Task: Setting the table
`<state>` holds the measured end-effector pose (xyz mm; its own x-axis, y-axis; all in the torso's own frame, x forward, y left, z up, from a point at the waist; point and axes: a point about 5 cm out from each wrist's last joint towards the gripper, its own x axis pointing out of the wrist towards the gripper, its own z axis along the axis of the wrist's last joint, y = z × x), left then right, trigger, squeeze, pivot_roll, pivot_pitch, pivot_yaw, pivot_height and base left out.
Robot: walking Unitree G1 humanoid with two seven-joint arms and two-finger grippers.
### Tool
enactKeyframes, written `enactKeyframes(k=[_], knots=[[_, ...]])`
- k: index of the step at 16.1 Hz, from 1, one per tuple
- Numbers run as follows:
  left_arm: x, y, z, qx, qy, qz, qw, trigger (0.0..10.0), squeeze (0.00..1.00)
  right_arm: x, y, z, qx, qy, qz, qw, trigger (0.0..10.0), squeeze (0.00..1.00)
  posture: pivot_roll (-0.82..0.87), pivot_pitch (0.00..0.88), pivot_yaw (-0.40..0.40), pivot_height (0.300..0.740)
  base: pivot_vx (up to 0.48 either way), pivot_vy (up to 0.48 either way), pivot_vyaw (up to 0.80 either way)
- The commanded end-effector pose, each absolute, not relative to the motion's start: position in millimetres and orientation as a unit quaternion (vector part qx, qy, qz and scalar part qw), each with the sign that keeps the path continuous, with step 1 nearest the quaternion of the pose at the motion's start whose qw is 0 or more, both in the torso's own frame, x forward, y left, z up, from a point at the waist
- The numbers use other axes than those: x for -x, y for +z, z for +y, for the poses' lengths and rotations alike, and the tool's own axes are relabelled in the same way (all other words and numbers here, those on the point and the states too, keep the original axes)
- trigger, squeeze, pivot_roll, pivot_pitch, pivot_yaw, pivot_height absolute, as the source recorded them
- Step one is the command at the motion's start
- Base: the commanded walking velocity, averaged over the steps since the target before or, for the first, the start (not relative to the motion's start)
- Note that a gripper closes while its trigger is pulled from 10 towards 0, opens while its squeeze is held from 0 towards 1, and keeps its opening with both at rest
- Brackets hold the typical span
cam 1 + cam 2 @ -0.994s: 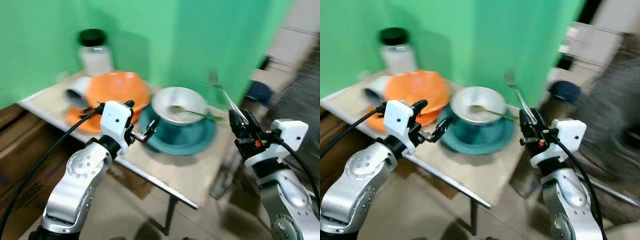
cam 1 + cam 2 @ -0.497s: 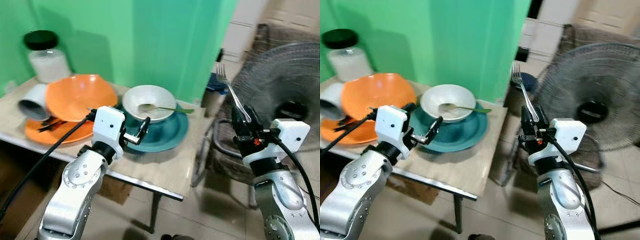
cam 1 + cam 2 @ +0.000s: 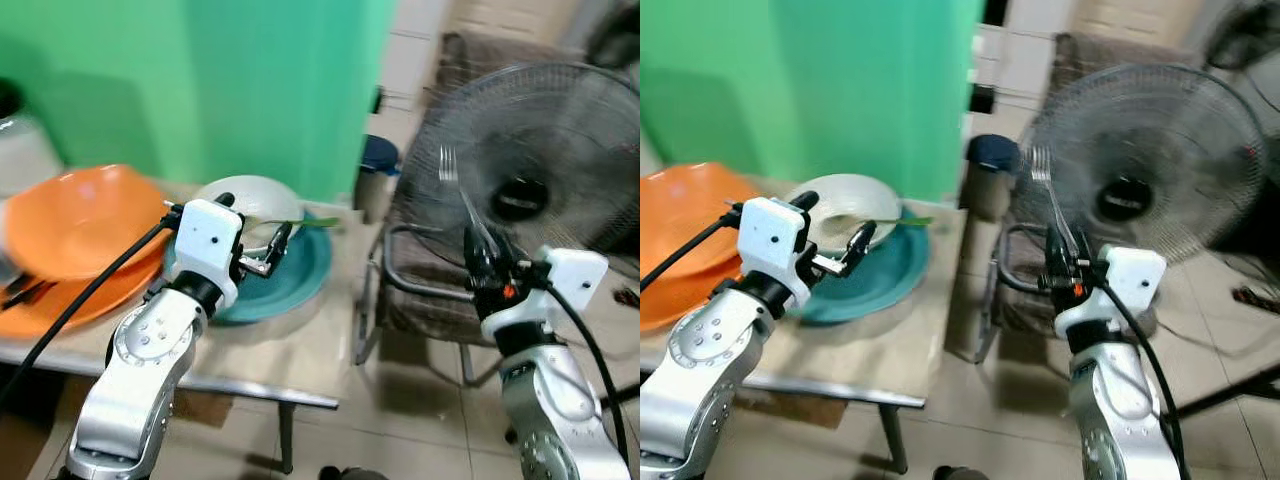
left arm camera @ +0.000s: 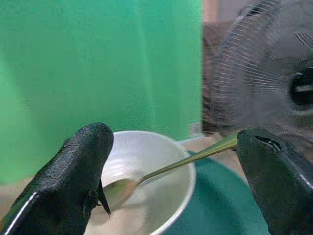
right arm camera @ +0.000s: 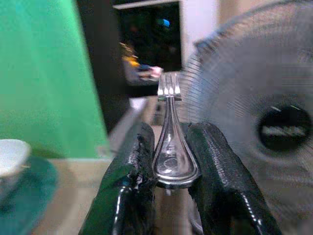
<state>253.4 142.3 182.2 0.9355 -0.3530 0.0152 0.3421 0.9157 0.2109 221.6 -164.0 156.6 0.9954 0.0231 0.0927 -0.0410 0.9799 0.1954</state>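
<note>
Two grippers ours | right gripper (image 5: 168, 156) clenched on fork (image 3: 458, 195), tines up, off the table's right edge, before fan (image 3: 520, 150) | left gripper (image 4: 171, 171) spread wide over white bowl (image 3: 250, 195) with spoon (image 4: 161, 169) on teal plate (image 3: 300, 275), table (image 3: 300, 350) right edge | orange bowl (image 3: 70, 220) at left edge.
</note>
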Motion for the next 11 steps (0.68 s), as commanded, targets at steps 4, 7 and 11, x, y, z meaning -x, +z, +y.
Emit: enactKeyframes(k=[4,7,11], knots=[[-257.7,177.0,140.3,-0.100,-0.197,-0.007,0.975,10.0,0.00,-216.3,148.8,-169.5,-0.101,-0.022,-0.028,0.994,10.0,0.00,0.08,0.000,0.006,0.740,0.000,0.000,-0.80],[-258.1,178.4,138.5,-0.088,-0.201,-0.007,0.976,10.0,0.00,-211.0,153.9,-169.7,-0.087,-0.011,-0.029,0.996,10.0,0.00,0.06,0.000,0.008,0.740,0.000,0.000,-0.80],[-255.2,176.8,136.1,-0.082,-0.200,-0.007,0.976,10.0,0.00,-214.1,155.3,-172.0,-0.081,-0.004,-0.028,0.996,10.0,0.00,0.07,0.000,-0.010,0.740,0.000,0.000,-0.80]])
